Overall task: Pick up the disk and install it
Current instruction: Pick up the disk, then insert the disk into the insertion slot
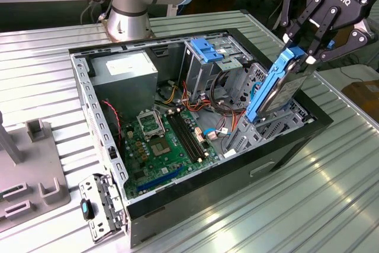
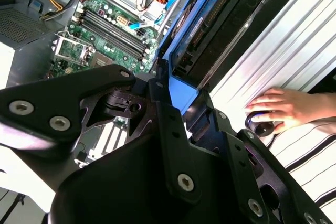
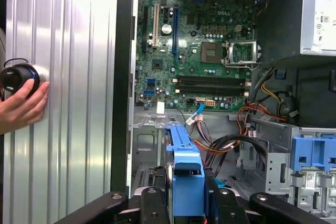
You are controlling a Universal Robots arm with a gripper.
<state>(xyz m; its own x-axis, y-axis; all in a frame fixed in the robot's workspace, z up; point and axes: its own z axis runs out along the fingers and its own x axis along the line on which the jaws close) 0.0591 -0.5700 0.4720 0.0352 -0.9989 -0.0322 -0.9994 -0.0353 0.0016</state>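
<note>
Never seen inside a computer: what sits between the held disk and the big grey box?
In the exterior view, a metal cage with a blue latch and a tangle of cables lie between the disk and the grey box.

above case [image 1: 278, 152]: open | beside disk [image 1: 277, 90]: cables [image 1: 226, 111], drive cage [image 1: 201, 69] close

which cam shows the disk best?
Exterior view: the disk stands tilted over the computer case, gripper clamped on its top end. Both wrist views show it close-up, end-on, mostly blue bracket.
</note>
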